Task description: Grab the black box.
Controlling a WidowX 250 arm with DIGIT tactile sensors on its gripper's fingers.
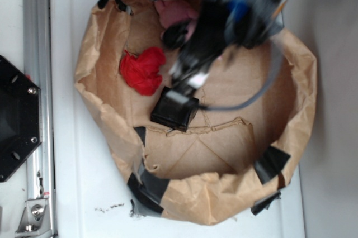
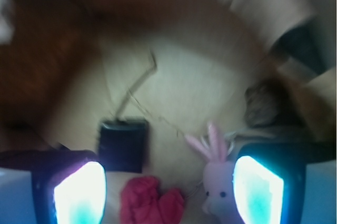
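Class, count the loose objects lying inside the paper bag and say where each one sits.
4. The black box lies on the bag floor, the red wad near it, the pink bunny toy by one gripper finger, and a dark lumpy piece beyond. More may be hidden.

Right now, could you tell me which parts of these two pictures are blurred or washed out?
Exterior view: the arm and hand are smeared by motion, while the black box, red wad and paper bag stay fairly sharp. Wrist view: soft all over, the bag wall at top left most; the fingers glow overexposed, yet the box remains recognisable.
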